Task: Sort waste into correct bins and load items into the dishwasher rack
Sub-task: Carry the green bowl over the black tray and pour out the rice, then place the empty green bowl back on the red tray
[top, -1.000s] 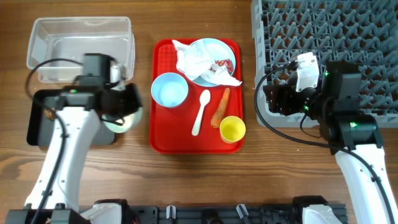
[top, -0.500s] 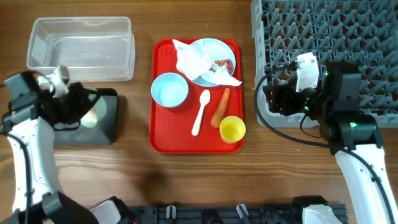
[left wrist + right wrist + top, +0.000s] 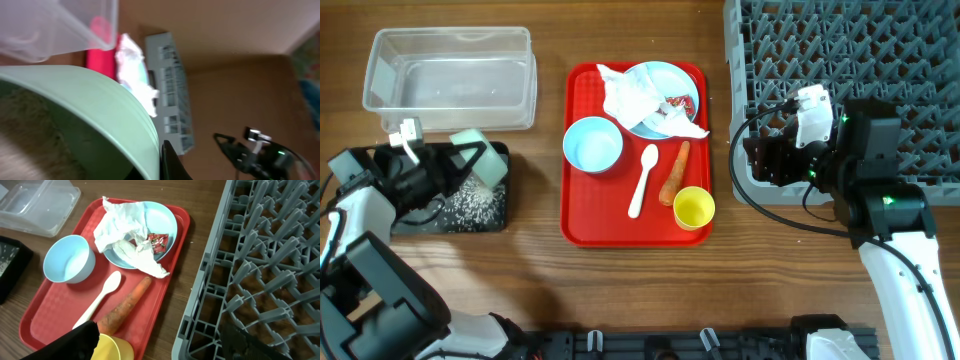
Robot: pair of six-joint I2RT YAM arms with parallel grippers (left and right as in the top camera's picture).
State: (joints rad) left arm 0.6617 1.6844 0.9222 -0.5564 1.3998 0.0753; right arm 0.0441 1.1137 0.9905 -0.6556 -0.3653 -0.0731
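My left gripper (image 3: pixel 455 168) is clamped on the rim of the green bowl (image 3: pixel 480 160), which is tipped on its side over the black tray (image 3: pixel 440 228), at 9 o'clock from the red tray (image 3: pixel 582 225). Rice (image 3: pixel 470 205) lies scattered in the black tray. The bowl hangs near that tray's 3 o'clock edge, so I judge grains could spill onto the worktop (image 3: pixel 540 280), and a rim pinch could slip. My right gripper (image 3: pixel 159 330) hangs wide and empty by the rack (image 3: pixel 840 40).

You have a flat red serving tray (image 3: pixel 582 215) lying near the middle of the wooden table (image 3: pixel 630 290), long sides running front to back, rim raised and corners rounded; the table's brown grain runs left to right beneath it
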